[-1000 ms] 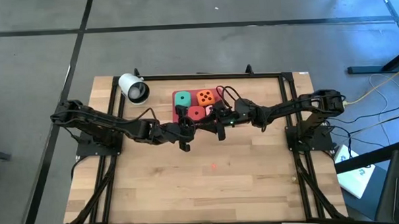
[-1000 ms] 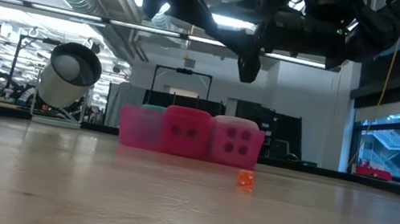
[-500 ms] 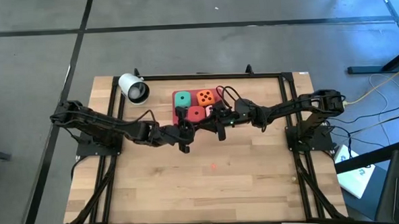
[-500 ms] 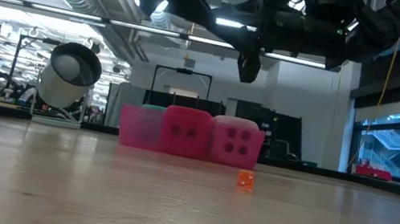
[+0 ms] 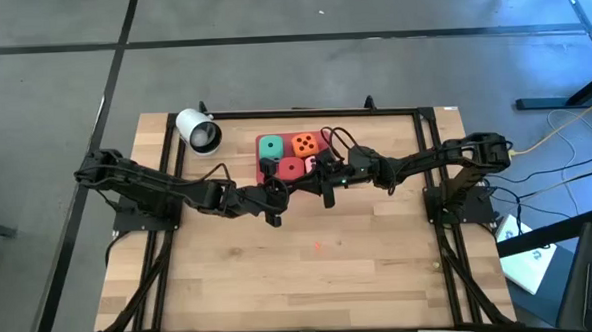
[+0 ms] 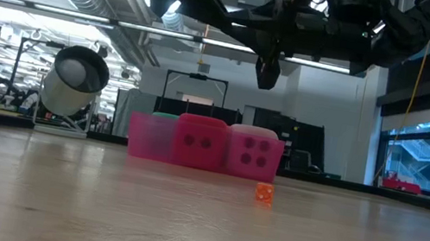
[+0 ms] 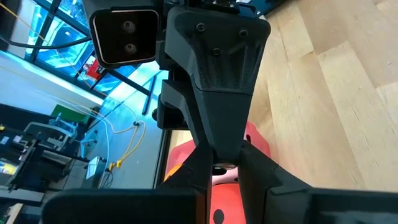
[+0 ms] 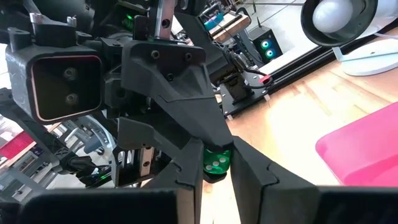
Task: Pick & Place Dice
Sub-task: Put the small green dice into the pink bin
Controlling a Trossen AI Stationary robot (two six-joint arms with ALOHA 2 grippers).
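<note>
Four dice sit in a pink tray (image 5: 261, 173) at the table's far middle: teal (image 5: 270, 147), orange (image 5: 305, 143), red (image 5: 291, 168) and pale pink (image 6: 253, 155). Just on the near side of the tray, well above the table, my two grippers meet tip to tip. My right gripper (image 5: 309, 182) is shut on one tiny green cube with pale pips (image 8: 216, 163). In the low view the arms (image 6: 275, 25) hang high over the tray. My left gripper is just opening beside the tiny green cube (image 8: 216, 155), coming roughly level from the table's left. The cube is clear of the table and tray. My right gripper has its two fingers (image 8: 249, 180) against the cube's opposite sides (image 8: 227, 165), coming level from the table's right. The cube sits between them, facing the left gripper's tips.
A tiny orange cube (image 6: 264, 194) lies on the bare wood nearer the table's front, below the grippers. A white lamp-like cylinder (image 5: 198, 130) stands at the far left. A black frame (image 5: 432, 180) runs along the table's sides and far edge.
</note>
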